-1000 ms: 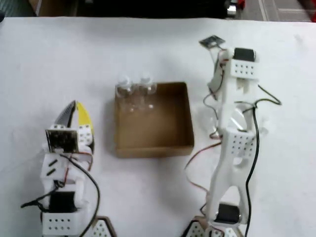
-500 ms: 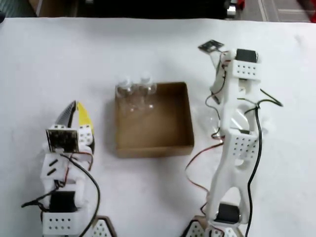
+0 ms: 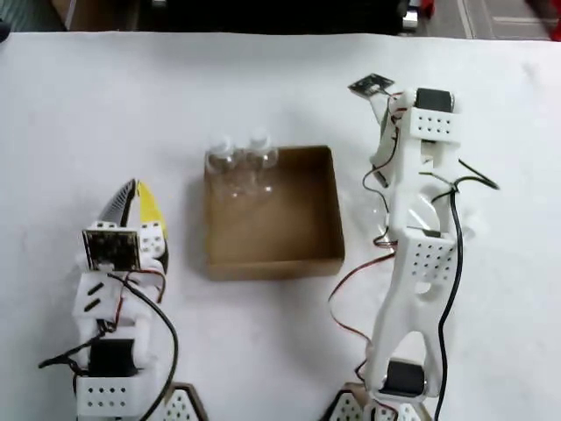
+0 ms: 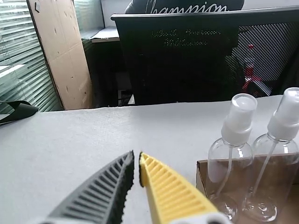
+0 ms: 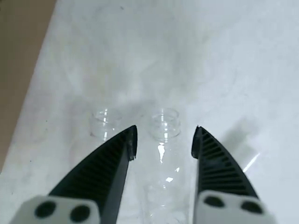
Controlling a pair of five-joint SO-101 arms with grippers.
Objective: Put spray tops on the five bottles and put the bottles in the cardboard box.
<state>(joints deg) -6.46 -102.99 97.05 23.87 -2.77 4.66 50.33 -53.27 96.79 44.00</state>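
Bottle (image 5: 164,122), uncapped: bracketed by spread right gripper (image 5: 164,135), judged ready for grasp | two capped bottles (image 4: 230,157) stowed in cardboard box (image 3: 272,263) | left gripper (image 4: 136,158) pressed together.

Bright, even light nearly washes out the white surface (image 3: 131,105). The clear bottles (image 5: 164,125) show small glints and faint shadows. Daylight seems to enter through the blinds (image 4: 14,51); the room behind is dim.
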